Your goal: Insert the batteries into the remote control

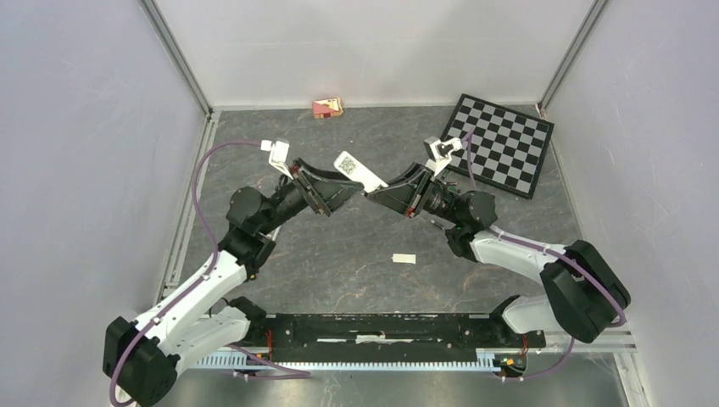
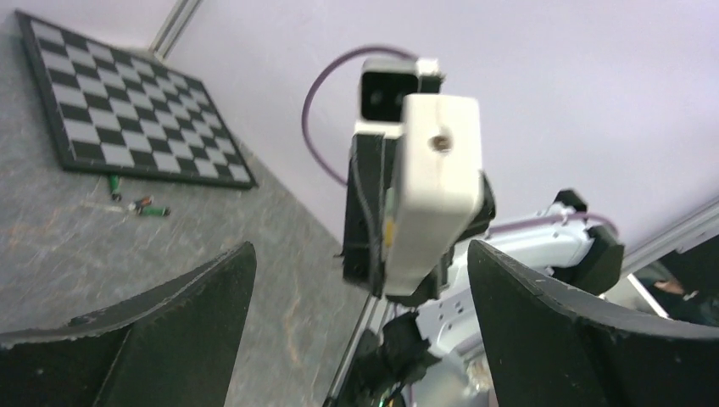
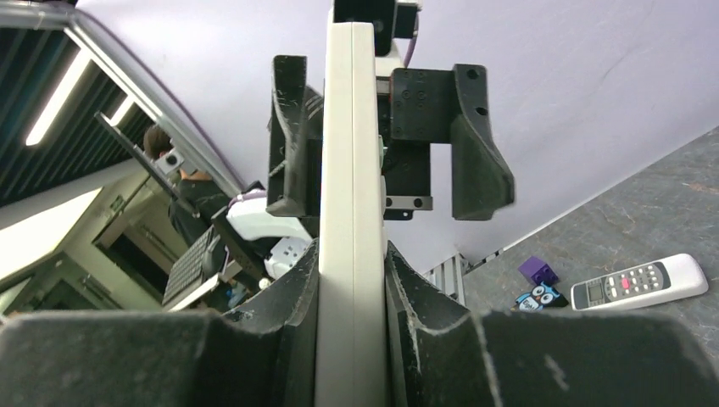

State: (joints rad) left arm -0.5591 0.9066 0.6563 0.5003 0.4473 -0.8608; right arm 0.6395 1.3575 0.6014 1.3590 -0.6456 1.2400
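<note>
Remote control [image 3: 348, 170] in right hand [image 3: 351, 259], left hand [image 2: 360, 250] agape.

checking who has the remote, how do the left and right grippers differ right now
The right gripper is shut on the white remote; the left gripper stands wide open and holds nothing. The remote's far end sits between the left gripper's spread fingers, one close beside it, the other well clear. Both are black, raised above the table, facing each other.

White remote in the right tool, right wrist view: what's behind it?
The left arm's black tool, jaws open, one finger visible each side of the slim white remote control. The remote's edge covers the tool's middle. Beyond it, pale lilac wall.
</note>
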